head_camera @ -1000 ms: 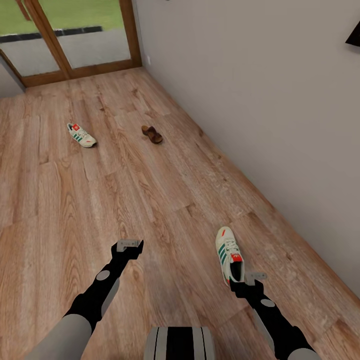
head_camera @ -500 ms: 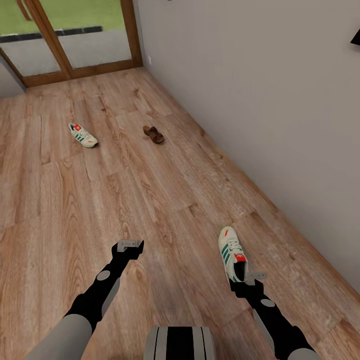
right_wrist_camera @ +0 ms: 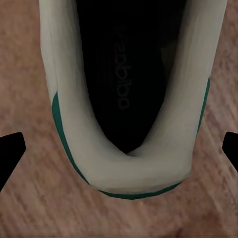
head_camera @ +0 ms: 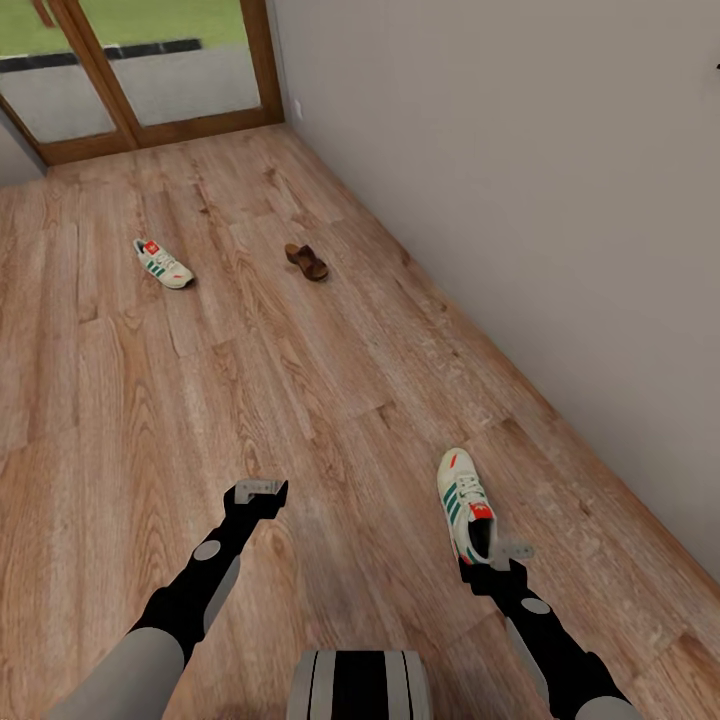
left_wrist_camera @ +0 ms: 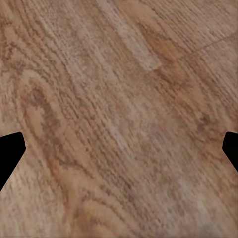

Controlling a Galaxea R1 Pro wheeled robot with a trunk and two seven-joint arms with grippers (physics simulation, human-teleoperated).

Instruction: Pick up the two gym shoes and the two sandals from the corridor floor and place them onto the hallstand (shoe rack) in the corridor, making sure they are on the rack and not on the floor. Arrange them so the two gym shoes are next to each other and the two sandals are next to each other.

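Observation:
One white gym shoe point(head_camera: 465, 505) with green stripes lies on the wood floor point(head_camera: 330, 400) by the right wall, heel toward me. My right gripper point(head_camera: 497, 560) hovers open just above that heel. In the right wrist view the shoe's heel opening point(right_wrist_camera: 126, 74) sits between the spread fingertips point(right_wrist_camera: 11, 151). The other gym shoe point(head_camera: 162, 264) lies far off to the left. One brown sandal point(head_camera: 306, 262) rests further right at the same depth. My left gripper point(head_camera: 260, 492) hangs open over bare floor point(left_wrist_camera: 119, 99). The second sandal and the hallstand are out of view.
An off-white wall point(head_camera: 520, 200) runs along the right side of the corridor. Wood-framed glass doors point(head_camera: 150, 80) close the far end. Open plank floor stretches between me and the far shoes.
The whole picture has shifted a little, so the camera has moved. The near gym shoe now lies slightly further right in the picture, more in line with the right gripper. Both arms hold their pose.

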